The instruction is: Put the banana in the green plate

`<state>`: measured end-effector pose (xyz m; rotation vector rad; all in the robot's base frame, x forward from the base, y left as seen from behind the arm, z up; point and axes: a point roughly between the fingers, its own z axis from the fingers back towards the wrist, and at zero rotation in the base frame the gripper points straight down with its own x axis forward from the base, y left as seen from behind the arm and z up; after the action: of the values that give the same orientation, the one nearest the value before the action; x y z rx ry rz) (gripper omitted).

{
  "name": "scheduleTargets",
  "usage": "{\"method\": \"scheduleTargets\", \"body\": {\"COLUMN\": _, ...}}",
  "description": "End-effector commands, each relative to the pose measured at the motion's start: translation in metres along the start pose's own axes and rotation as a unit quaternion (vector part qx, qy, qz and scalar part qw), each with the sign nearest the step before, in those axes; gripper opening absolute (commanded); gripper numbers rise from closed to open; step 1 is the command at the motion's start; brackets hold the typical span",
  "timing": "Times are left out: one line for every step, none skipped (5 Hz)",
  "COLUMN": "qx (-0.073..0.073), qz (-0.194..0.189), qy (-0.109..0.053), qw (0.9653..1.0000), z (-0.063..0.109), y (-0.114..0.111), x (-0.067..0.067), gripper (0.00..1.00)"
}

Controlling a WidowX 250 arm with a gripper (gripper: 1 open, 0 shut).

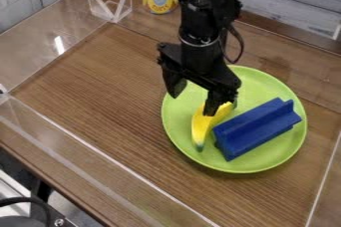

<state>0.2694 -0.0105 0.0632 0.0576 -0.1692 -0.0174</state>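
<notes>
— Items on the wooden table?
— One round lime-green plastic plate, holding one curved yellow toy banana beside one blue ridged block.
— Gripper?
— One, black, jaws spread over the banana's upper end.

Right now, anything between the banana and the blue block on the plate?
No. In the camera view the banana lies right beside the blue block; only green plate shows around them.

Blue ridged block, wooden table
</notes>
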Motion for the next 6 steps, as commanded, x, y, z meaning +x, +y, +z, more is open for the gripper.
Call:
{"method": "scheduleTargets", "body": {"qx": -0.002, "qz": 0.004, "qy": -0.011, "qw": 0.9999, "z": -0.001, "y": 0.002, "x": 0.003, "gripper": 1.0}}
{"method": "scheduleTargets", "body": {"qx": -0.004, "qz": 0.004, "qy": -0.009, "qw": 0.9999, "z": -0.008, "y": 0.001, "x": 0.002, "gripper": 1.0}}
{"method": "scheduleTargets", "body": {"qx": -0.005, "qz": 0.006, "qy": -0.007, "qw": 0.9999, "z": -0.015, "y": 0.0, "x": 0.0, "gripper": 1.0}}
{"method": "scheduleTargets", "body": {"qx": -0.007, "qz": 0.002, "qy": -0.005, "qw": 1.0, "z": -0.016, "y": 0.0, "x": 0.003, "gripper": 1.0}}
{"method": "scheduleTargets", "body": {"qx": -0.013, "qz": 0.004, "qy": -0.008, "qw": 0.9999, "z": -0.005, "y": 0.001, "x": 0.005, "gripper": 1.0}}
{"method": "scheduleTargets", "body": {"qx": -0.02, "qz": 0.006, "qy": -0.011, "qw": 0.9997, "z": 0.006, "y": 0.003, "x": 0.007, "gripper": 1.0}}
